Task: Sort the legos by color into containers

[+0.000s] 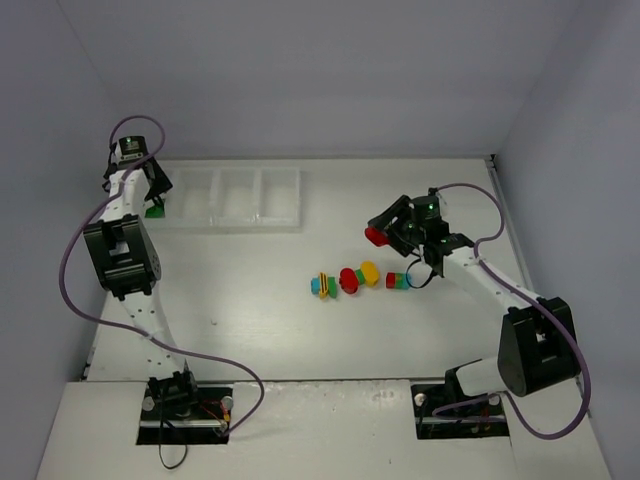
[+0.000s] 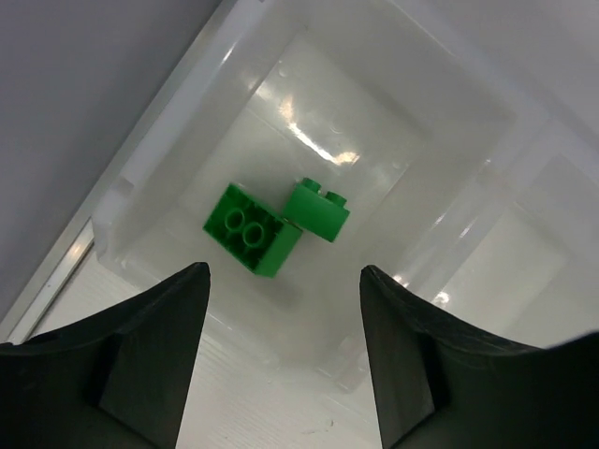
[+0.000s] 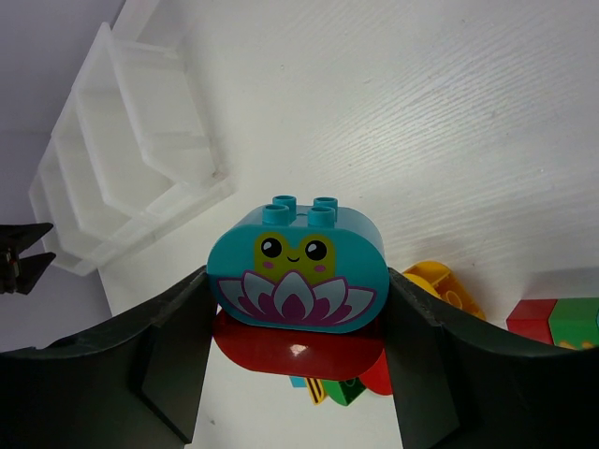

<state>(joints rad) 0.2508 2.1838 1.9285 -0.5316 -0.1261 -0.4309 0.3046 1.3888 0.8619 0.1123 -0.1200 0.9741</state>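
Right hand (image 1: 384, 232) holds red lego (image 1: 376, 237); left hand (image 1: 153, 196) over tray (image 1: 282, 224) end

The white table (image 1: 250, 330) bears the translucent tray (image 1: 240, 225) and, well apart, a row of loose bricks (image 1: 350, 280).

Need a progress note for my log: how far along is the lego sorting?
Done: two green bricks lie in the tray's end compartment, below the left gripper's open, empty fingers. In hand: the right gripper holds a cyan brick stacked on a red piece, off the table. Left: a striped stack, a red brick, a yellow brick and a red-green-blue stack lie on the table; the tray's other compartments look empty.
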